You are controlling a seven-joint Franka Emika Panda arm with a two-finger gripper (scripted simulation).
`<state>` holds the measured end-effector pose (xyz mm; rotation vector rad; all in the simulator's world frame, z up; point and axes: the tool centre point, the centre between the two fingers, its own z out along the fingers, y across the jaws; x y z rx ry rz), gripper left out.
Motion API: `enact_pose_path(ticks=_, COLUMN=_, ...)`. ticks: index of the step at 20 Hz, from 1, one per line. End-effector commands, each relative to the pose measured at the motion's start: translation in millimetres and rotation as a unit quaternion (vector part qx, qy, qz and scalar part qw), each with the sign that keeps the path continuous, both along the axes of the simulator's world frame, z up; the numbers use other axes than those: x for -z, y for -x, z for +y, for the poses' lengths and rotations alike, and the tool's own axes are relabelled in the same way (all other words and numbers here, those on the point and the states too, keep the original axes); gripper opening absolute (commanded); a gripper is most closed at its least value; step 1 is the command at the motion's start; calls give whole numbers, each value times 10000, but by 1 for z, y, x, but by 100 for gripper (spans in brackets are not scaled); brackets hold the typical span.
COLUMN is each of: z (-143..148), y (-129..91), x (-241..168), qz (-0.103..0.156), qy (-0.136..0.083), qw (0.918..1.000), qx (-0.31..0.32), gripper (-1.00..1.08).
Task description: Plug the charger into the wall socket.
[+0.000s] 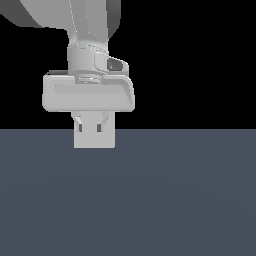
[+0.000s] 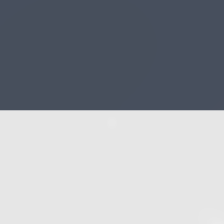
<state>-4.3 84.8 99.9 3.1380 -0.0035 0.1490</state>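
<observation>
Closest to the wrist camera is a plain pale surface (image 2: pixel 112 175) that fills half of that picture edge to edge. It has no outline and only one faint round mark, so I cannot say which object it belongs to. Beyond it I see only the dark blue-grey floor (image 2: pixel 112 52).

From the exterior view, the gripper (image 1: pixel 91 122) hangs with its fingers pointing down, above the same flat floor (image 1: pixel 175 200). Nothing else stands around it, and nothing stands between this camera and the gripper.

Directly under the gripper body shows the wall socket, a small white plate behind the fingers, which overlap it down to about its middle. Its face is turned to this camera and looks nearly square. Two short grey marks show near its middle, one at the end of each finger. These are the fingertips.

Both fingers (image 1: pixel 77 120) show in front of the plate, pale against pale. Their tips are standing apart. The arm above is cut off by the picture's edge.
</observation>
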Motion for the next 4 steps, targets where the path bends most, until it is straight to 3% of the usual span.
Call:
enact_pose_path(ticks=1, z=0, y=-3, x=0, qz=-1, qy=0, qw=10000, qx=-1, gripper=-100)
enact_pose_path(ticks=4, z=0, y=-2, x=0, qz=-1, qy=0, qw=10000, qx=-1, gripper=-100)
